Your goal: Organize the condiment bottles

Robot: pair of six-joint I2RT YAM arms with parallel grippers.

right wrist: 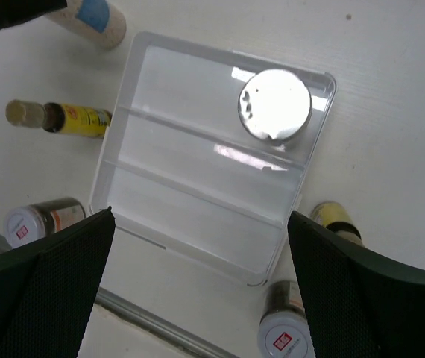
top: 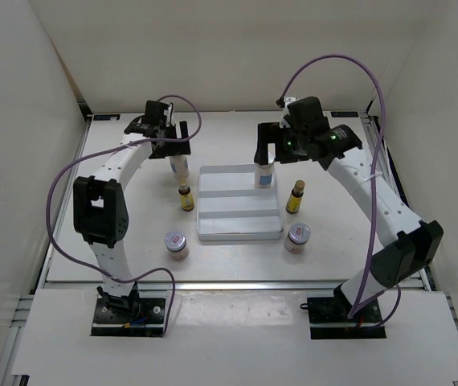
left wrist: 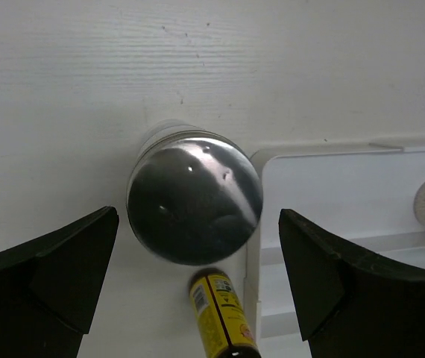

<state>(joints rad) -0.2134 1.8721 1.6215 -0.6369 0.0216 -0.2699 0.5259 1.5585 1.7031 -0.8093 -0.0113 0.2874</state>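
One white bottle (top: pixel 179 166) with a silver cap (left wrist: pixel 194 198) stands on the table just left of the white tray (top: pixel 239 229). My left gripper (top: pixel 170 143) hovers over it, open and empty; in the left wrist view the cap lies between the spread fingers (left wrist: pixel 197 224). The second white bottle (top: pixel 265 174) stands in the tray's far right corner, its cap (right wrist: pixel 274 104) bright. My right gripper (top: pixel 267 149) is above it, open and empty (right wrist: pixel 201 224). Two amber bottles (top: pixel 186 198) (top: pixel 296 196) and two squat jars (top: pixel 177 244) (top: pixel 297 237) stand on either side of the tray.
The tray (right wrist: pixel 197 186) has three ridged compartments; only the far one holds a bottle. White walls enclose the table on three sides. The left amber bottle (left wrist: pixel 220 313) stands close to the tray's left edge (left wrist: pixel 261 224).
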